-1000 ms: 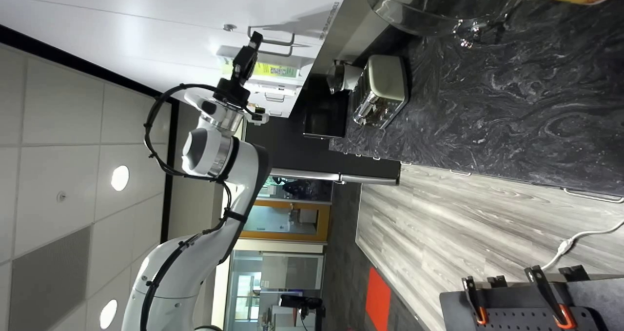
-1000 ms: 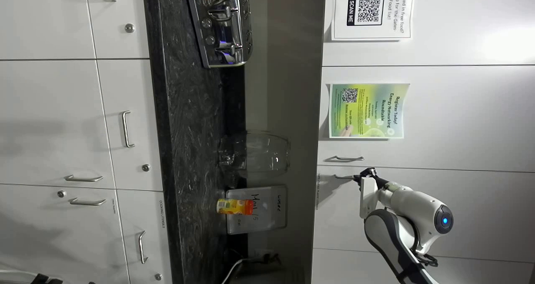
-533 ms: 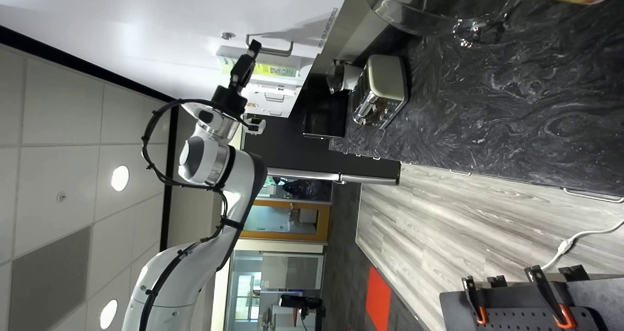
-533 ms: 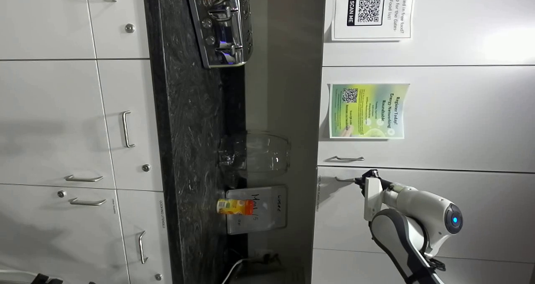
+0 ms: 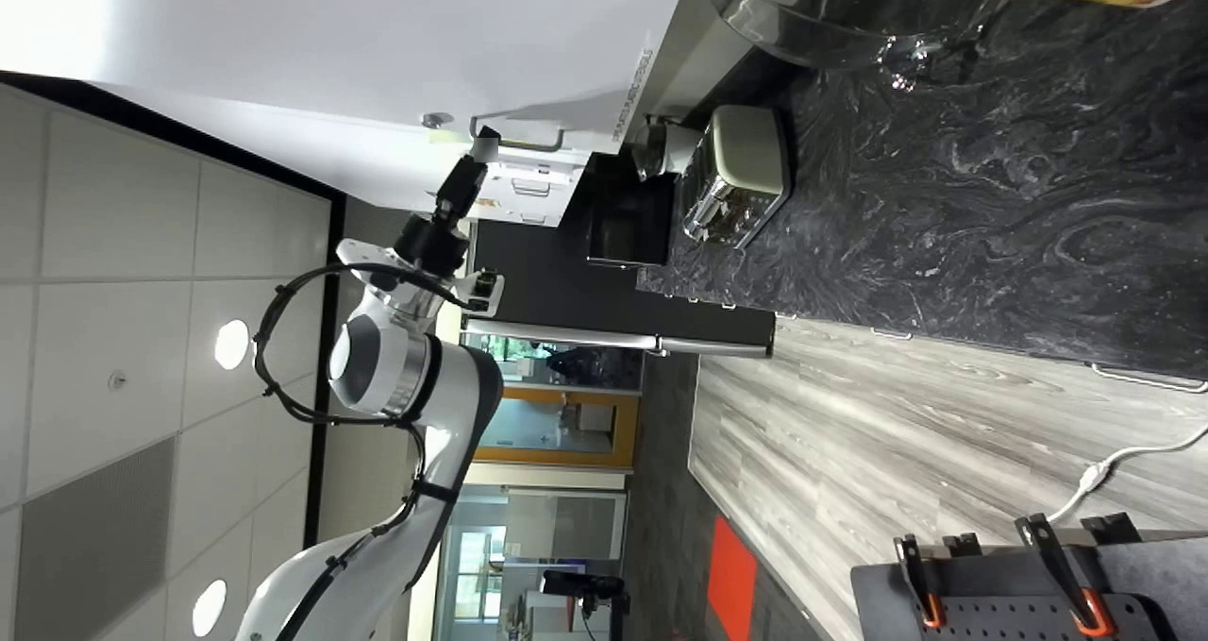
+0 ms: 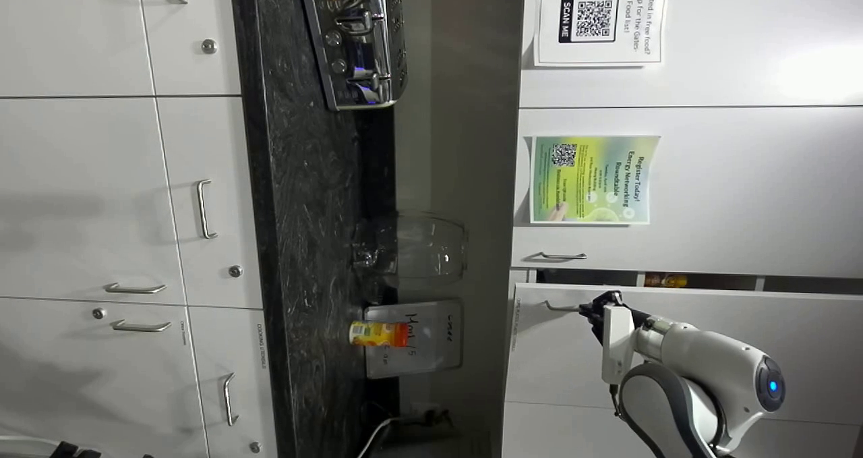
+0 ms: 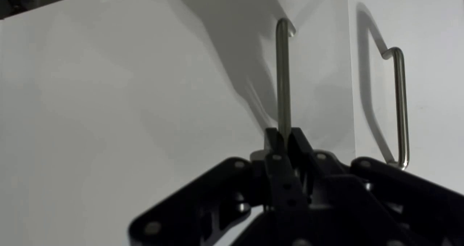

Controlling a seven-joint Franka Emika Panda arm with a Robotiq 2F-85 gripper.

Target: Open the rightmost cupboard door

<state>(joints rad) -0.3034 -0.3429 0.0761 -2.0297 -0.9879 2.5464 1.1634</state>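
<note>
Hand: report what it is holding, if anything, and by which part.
The silver bar handle of the ajar cupboard door, gripped near the end closer to the round lock.

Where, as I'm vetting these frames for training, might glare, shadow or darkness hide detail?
In both exterior views, glare burns out a patch, here on the ajar cupboard door, there on another door; in the wrist view, a broad shadow crosses the ajar cupboard door, and the fingers look nearly black on either side of the handle.
</note>
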